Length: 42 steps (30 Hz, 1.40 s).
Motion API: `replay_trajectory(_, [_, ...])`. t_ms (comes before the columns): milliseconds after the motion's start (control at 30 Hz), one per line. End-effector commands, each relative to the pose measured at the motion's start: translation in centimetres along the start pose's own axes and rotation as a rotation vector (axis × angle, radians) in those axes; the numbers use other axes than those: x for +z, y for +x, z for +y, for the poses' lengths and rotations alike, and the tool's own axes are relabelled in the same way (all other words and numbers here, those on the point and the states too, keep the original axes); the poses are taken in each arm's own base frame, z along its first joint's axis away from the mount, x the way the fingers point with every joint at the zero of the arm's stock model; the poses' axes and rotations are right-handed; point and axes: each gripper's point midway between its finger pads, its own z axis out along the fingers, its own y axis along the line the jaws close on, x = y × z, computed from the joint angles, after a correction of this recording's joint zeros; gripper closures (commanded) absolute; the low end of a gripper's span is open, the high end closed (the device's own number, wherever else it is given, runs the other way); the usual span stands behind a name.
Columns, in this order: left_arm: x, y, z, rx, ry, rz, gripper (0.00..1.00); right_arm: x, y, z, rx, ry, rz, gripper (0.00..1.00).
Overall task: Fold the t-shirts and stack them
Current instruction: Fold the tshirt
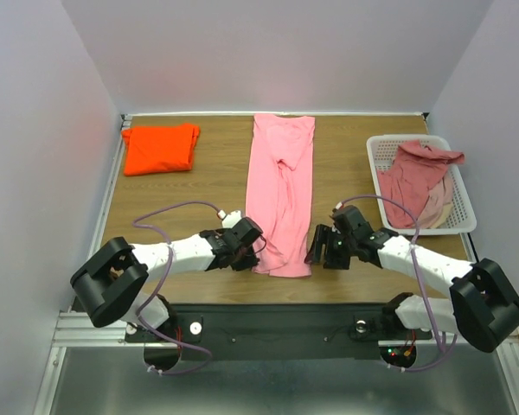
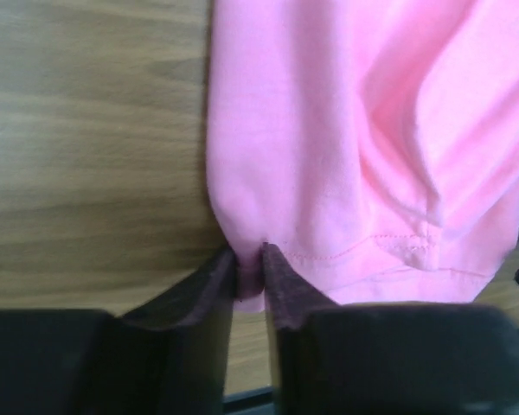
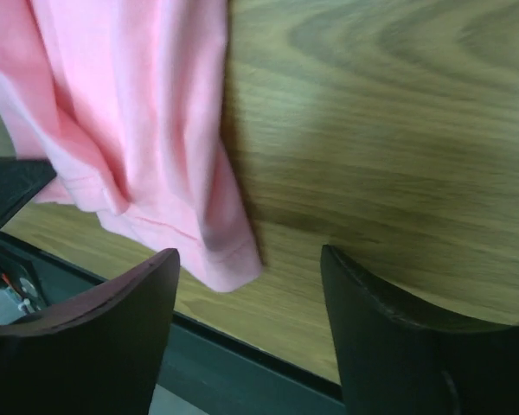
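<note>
Bubblegum-pink cotton t-shirt (image 1: 281,186) is pinched at its near hem corner by the left gripper (image 2: 251,259); the right gripper (image 3: 249,255) is held spread beside it.

1. We see the pink t-shirt (image 1: 281,194), centre of the frame, as soft matt cotton cloth, loosely wrinkled, with a stitched hem.
2. The orange t-shirt (image 1: 160,147), upper left, looks like the same matt knit cloth.
3. The table (image 1: 199,186) shows brown wood grain with a smooth, faintly sheened top.
4. The basket (image 1: 377,160), upper right, is white plastic mesh. The dusty rose t-shirt (image 1: 413,177) in it is limp matt cloth.
5. The fingers (image 2: 199,294) of the left gripper (image 2: 249,259) and of the right gripper (image 3: 249,252) look dark, matt and smooth.
</note>
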Motion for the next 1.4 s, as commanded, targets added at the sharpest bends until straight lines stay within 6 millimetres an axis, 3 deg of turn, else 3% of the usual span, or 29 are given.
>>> replay_trajectory(0, [1.1, 2.2, 2.7, 0.036, -0.081, 0.079, 0.9, 0.5, 0.9, 1.7, 0.011, -0.046, 0.02, 0.3])
replay_trajectory(67, [1.3, 2.5, 3.0, 0.031, -0.088, 0.091, 0.99, 0.9, 1.5, 2.3, 0.005, -0.067, 0.042, 0.37])
replay_trajectory(267, [1.2, 3.3, 3.7, 0.011, -0.09, 0.111, 1.0, 2.3, 2.9, 1.6, 0.037, -0.028, 0.088, 0.64])
replay_trajectory(300, [1.2, 3.4, 3.7, 0.007, -0.085, 0.115, 1.0, 2.2, 3.2, 1.6, 0.051, -0.031, 0.098, 0.75])
replay_trajectory(367, [0.9, 3.5, 3.8, 0.001, -0.073, 0.117, 1.0, 1.9, 4.2, 1.7, 0.053, -0.05, 0.128, 0.86])
replay_trajectory(400, [0.8, 3.8, 4.1, 0.003, -0.077, 0.123, 1.0, 1.3, 5.1, 1.7, 0.071, -0.069, 0.15, 0.98])
replay_trajectory(533, [0.2, 4.4, 4.7, 0.002, -0.069, 0.141, 1.0, -0.2, 7.1, -0.1, 0.113, -0.033, 0.186, 1.0])
replay_trajectory(733, [-1.4, 6.0, 3.1, 0.038, 0.019, 0.204, 1.0, -2.0, 7.6, 0.6, 0.124, -0.094, 0.18, 1.0])
replay_trajectory(867, [-2.2, 5.2, 2.2, 0.052, 0.035, 0.18, 1.0, -2.1, 6.4, 1.1, 0.124, -0.094, 0.13, 1.0])
replay_trajectory(967, [-2.8, 3.7, 0.4, 0.067, 0.074, 0.134, 1.0, -2.2, 4.8, 2.0, 0.12, -0.094, 0.076, 1.0])
replay_trajectory(1000, [-3.3, 3.0, -0.9, 0.078, 0.099, 0.121, 1.0, -2.6, 4.0, 2.9, 0.118, -0.109, 0.053, 1.0])
replay_trajectory(1067, [-2.9, 1.3, -0.9, 0.075, 0.064, 0.062, 1.0, -2.6, 2.5, 3.3, 0.116, -0.093, -0.004, 0.99])
replay_trajectory(1100, [-3.2, 0.3, -2.0, 0.092, 0.083, 0.043, 1.0, -3.0, 1.3, 4.3, 0.106, -0.107, -0.04, 1.0])
replay_trajectory(1200, [-2.8, -2.2, -3.1, 0.077, 0.081, 0.003, 1.0, -3.2, -1.1, 4.8, 0.079, -0.077, -0.13, 1.0])
replay_trajectory(1367, [-2.5, -7.3, -4.0, 0.056, 0.067, -0.092, 1.0, -4.0, -6.7, 6.3, 0.045, -0.007, -0.319, 1.0])
